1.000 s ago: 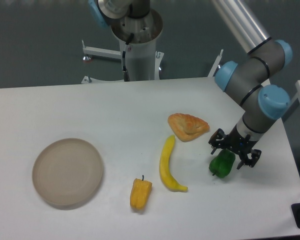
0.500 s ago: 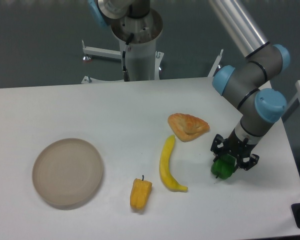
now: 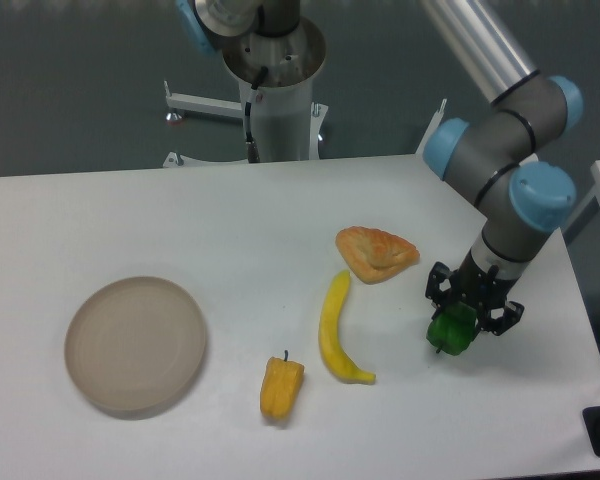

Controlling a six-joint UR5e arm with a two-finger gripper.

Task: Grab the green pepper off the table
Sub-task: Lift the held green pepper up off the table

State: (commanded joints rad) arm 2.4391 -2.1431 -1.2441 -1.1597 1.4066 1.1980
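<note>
floor (image 3: 80, 90): dark grey-green; light: even | white stand (image 3: 215, 105) behind

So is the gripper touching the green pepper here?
Touching. The fixed camera shows the gripper closed around the top of the green pepper, its dark fingers pressed against the pepper's sides with no gap visible.
</note>
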